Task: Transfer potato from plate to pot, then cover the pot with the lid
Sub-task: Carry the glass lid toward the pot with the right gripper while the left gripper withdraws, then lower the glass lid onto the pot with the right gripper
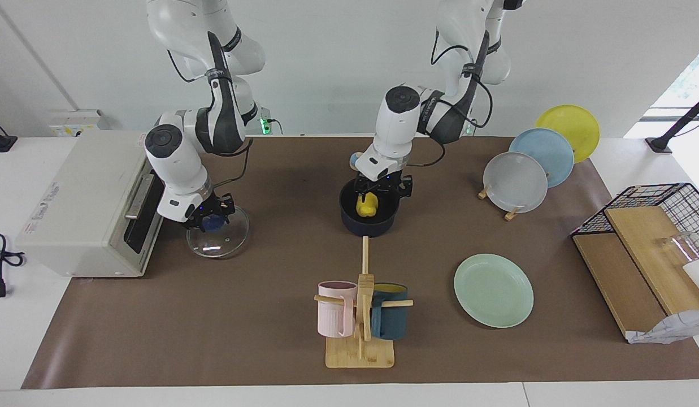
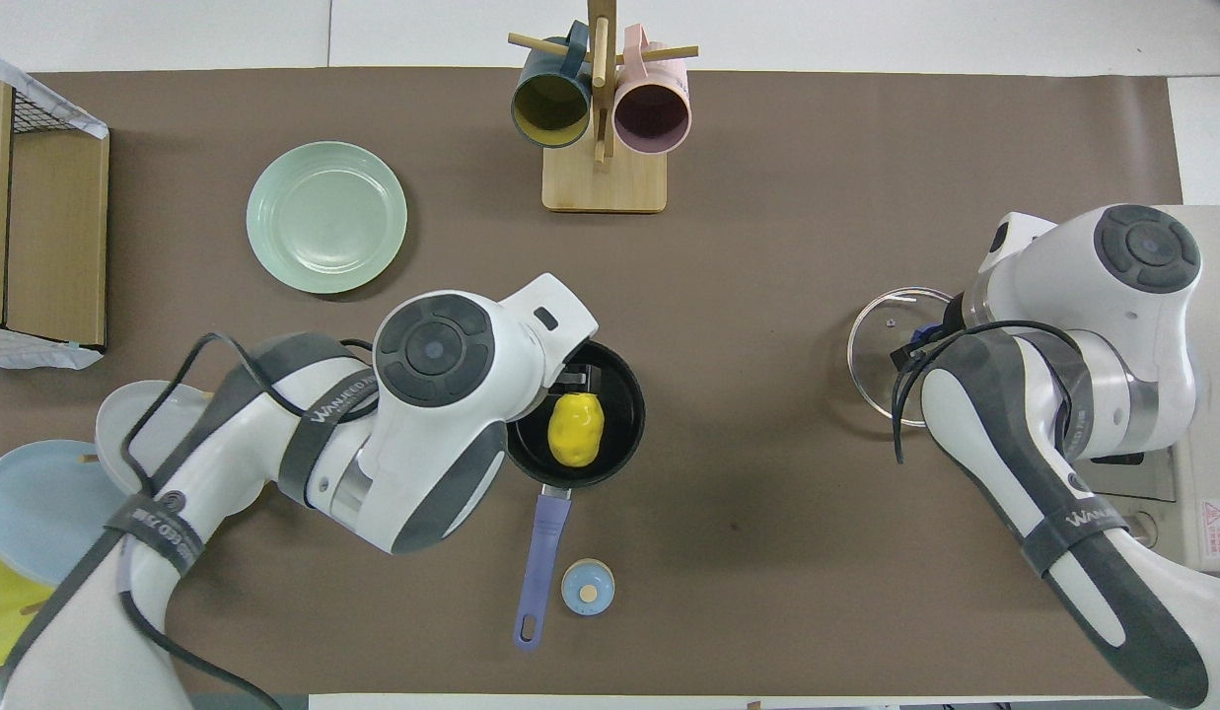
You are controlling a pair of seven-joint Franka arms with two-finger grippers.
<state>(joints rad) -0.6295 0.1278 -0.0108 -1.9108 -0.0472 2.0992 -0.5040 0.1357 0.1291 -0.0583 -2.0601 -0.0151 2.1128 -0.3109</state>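
The yellow potato [image 1: 365, 205] [image 2: 576, 429] lies inside the dark navy pot [image 1: 349, 221] [image 2: 627, 387], whose blue handle [image 2: 537, 564] points toward the robots. My left gripper [image 1: 382, 189] [image 2: 571, 378] hangs open just over the pot, above the potato and holding nothing. The mint-green plate [image 1: 493, 290] [image 2: 326, 217] is bare, farther from the robots than the pot. The glass lid [image 1: 219, 237] [image 2: 878, 363] sits by the toaster oven. My right gripper [image 1: 211, 219] [image 2: 927, 340] is shut on the lid's blue knob [image 1: 214, 224].
A white toaster oven [image 1: 86, 203] stands at the right arm's end, close to the lid. A wooden mug rack [image 1: 360, 316] is farther out than the pot. A plate rack [image 1: 516, 181] and a wire basket [image 1: 660, 215] are at the left arm's end. A small blue bell [image 2: 587, 588] sits near the pot handle.
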